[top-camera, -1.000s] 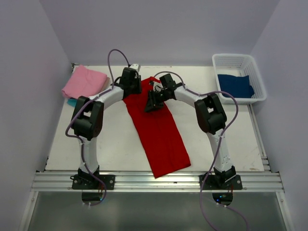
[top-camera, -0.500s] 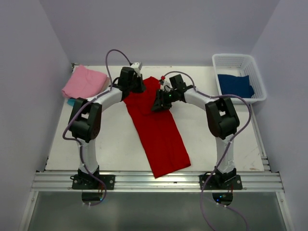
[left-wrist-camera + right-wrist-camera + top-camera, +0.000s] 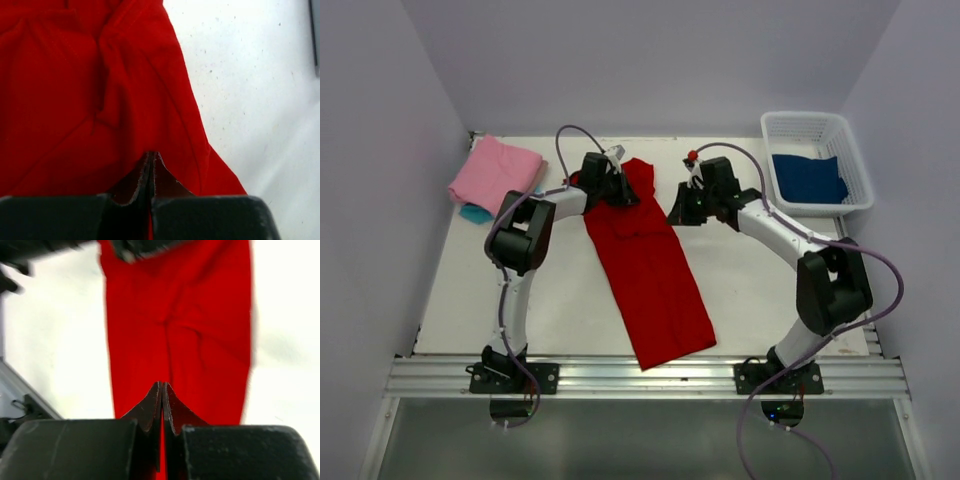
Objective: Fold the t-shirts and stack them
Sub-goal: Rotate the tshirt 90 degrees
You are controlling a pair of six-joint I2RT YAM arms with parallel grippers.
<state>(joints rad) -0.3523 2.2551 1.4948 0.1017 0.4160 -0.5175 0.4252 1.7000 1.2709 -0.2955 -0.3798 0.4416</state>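
Note:
The red t-shirt lies as a long narrow strip down the middle of the table, wrinkled at its far end. It also fills much of the left wrist view and shows in the right wrist view. My left gripper is shut, its tips low over the far part of the red cloth; no cloth shows between them. My right gripper is shut and empty, just off the strip's right edge. A folded pink t-shirt lies on a turquoise one at the far left.
A white mesh basket at the far right corner holds a dark blue t-shirt. Grey walls close in the table on three sides. A metal rail runs along the near edge.
My right gripper has moved right, off the red t-shirt to its right edge. My left gripper has moved right, onto the shirt's far end. The far end of the shirt now looks more bunched.

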